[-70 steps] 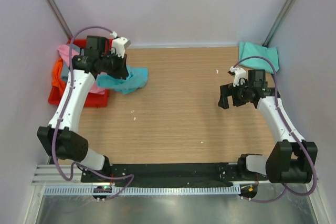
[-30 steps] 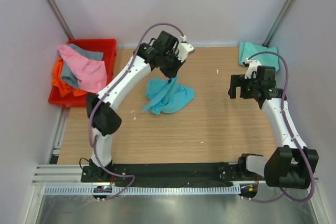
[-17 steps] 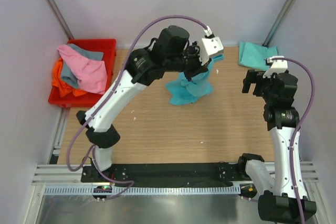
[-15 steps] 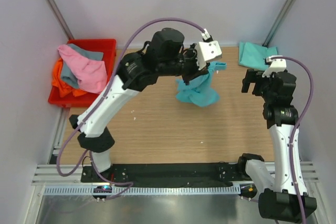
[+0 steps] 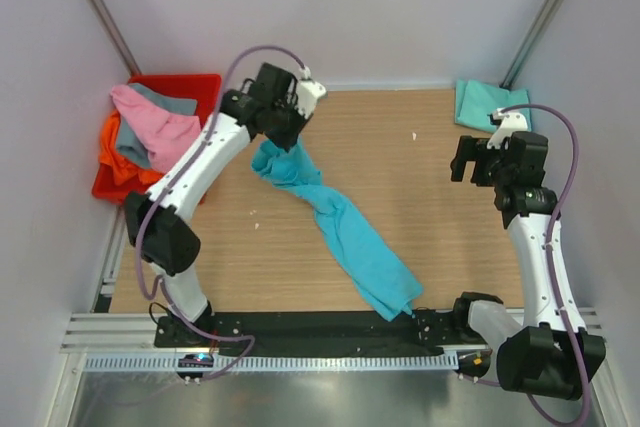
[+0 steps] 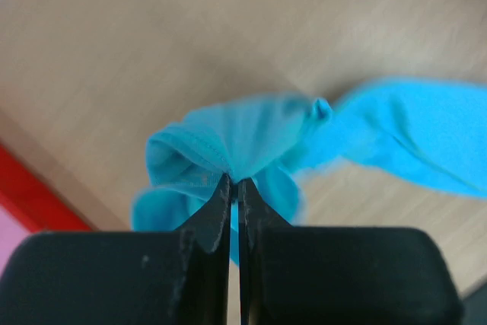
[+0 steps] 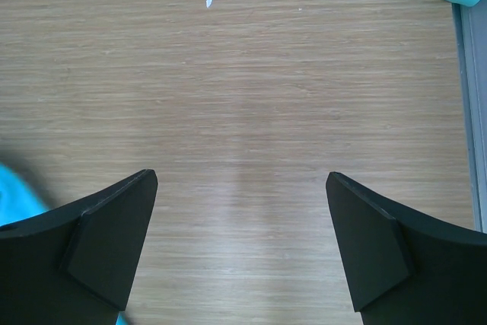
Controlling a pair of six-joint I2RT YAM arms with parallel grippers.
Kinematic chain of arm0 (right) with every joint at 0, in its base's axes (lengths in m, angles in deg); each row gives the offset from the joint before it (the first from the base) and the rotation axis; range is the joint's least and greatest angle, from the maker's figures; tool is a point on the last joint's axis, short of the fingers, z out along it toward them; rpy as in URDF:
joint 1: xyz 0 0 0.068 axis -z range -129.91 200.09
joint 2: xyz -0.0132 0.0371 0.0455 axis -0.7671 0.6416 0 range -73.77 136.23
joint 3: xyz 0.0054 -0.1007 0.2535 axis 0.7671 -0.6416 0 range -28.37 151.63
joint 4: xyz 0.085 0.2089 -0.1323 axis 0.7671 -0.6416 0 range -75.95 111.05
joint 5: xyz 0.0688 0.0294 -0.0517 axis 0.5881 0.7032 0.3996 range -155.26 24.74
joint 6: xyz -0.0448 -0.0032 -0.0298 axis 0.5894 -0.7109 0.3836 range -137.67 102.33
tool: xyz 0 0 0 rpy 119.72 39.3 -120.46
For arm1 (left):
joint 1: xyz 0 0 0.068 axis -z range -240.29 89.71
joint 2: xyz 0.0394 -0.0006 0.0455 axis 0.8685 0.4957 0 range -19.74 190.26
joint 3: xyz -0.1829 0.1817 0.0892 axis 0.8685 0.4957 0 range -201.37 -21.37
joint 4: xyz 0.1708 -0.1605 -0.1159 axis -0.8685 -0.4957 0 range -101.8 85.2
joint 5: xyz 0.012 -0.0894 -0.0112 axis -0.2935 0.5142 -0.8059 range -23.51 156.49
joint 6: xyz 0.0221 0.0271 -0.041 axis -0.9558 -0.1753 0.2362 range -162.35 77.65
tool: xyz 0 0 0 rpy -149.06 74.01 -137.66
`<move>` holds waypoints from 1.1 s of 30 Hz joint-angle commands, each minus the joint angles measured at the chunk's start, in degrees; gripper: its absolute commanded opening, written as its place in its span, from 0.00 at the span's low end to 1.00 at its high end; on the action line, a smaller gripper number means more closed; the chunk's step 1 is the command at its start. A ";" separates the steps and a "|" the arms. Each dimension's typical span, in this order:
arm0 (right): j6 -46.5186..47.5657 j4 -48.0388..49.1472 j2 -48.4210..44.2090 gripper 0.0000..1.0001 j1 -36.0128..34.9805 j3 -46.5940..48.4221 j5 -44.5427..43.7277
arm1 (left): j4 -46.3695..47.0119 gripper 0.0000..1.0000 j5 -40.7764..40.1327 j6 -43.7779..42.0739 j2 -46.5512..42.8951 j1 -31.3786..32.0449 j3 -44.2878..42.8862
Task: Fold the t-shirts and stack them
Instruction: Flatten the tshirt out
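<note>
Spreading the turquoise t-shirt [image 5: 345, 232] flat looks to be the step in hand; the left jaws are pinched shut on a bunched fold of it, above the far left of the counter [image 5: 430, 217] and just beside the red crate [image 5: 205, 80]; from there the cloth trails down as a twisted rope, slanting right across the counter to the near edge, where its free end reaches the black base rail [image 5: 300, 327]; to do this well I would judge that a second hold is wanted, low on the loose end, so the twist can be turned out and the shirt drawn wide before any fold; soft cloth held at one point will only rope up again; the right jaws stand wide open and empty over bare wood at the right side, well apart from the shirt, and so are free for that reach.

Around: the crate at the far left holds a pink t-shirt [image 5: 165, 137] draped over its edge, a grey one [image 5: 172, 99] and an orange one [image 5: 110, 157]; small white scraps [image 5: 414, 135] dot the wood and block nothing; a mint-teal t-shirt [image 5: 490, 102] lies folded in the far right corner, likely the start of the stack; the one risk I see is the free end snagging on the base rail.
</note>
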 commanded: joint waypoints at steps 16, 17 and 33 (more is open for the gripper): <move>26.47 -36.62 28.63 1.00 -5.67 13.24 36.92 | 8.42 0.00 -3.23 5.42 1.01 -4.13 34.51; 34.25 -44.32 30.83 1.00 -5.76 15.17 37.80 | 8.69 0.00 -2.97 5.51 0.58 -4.49 34.69; 44.61 -60.66 41.74 0.93 -12.52 10.63 18.32 | 7.28 0.00 -0.51 5.95 -4.09 -8.62 33.19</move>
